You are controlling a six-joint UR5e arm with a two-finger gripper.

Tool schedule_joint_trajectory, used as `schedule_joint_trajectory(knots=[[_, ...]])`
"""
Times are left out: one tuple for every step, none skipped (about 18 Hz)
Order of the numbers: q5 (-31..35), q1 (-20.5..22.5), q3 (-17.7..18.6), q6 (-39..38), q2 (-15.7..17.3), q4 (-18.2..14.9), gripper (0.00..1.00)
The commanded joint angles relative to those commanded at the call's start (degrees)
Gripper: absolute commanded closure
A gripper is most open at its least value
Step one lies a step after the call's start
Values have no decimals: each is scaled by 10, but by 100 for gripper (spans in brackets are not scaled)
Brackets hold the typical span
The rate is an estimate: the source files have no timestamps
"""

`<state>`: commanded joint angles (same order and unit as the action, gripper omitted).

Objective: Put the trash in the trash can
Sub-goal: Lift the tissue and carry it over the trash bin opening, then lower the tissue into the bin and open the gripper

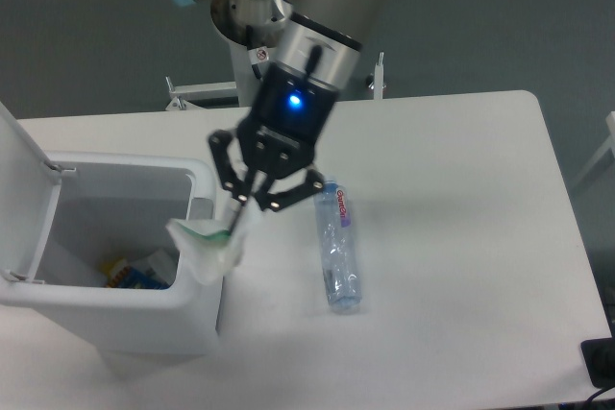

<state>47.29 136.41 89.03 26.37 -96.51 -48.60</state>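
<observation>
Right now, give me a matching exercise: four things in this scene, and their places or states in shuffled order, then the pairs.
Things:
1. white packet
2. plastic bottle
3. trash can
4. gripper

Places or states:
A. lying flat on the table
B. lid swung open, items already inside
C. shut on something, a blue light lit above it
D. hanging in the air at the bin's right rim

Pairs: 1-D, 2-A, 3-B, 4-C
</observation>
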Motion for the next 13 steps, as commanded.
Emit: schedule_joint_trajectory(knots=[[2,-6,3,-17,2,-1,100],[3,-18,9,-23,4,0,100],[4,-29,16,-25,5,0,100],[3,-31,17,-26,5,0,100],[4,-36,21,-26,1,1,100],[5,-41,22,-26,-4,3,100],[5,-44,23,-25,-12,4,83],[6,-52,24,-19,-17,4,60],[6,-57,22,-19,-19,4,42],[6,-56,18,-19,-19,5,17],[6,-57,14,-19,-21,4,7],[6,-56,11,-19,-22,5,3],[6,-55,3,-19,-22,4,1]])
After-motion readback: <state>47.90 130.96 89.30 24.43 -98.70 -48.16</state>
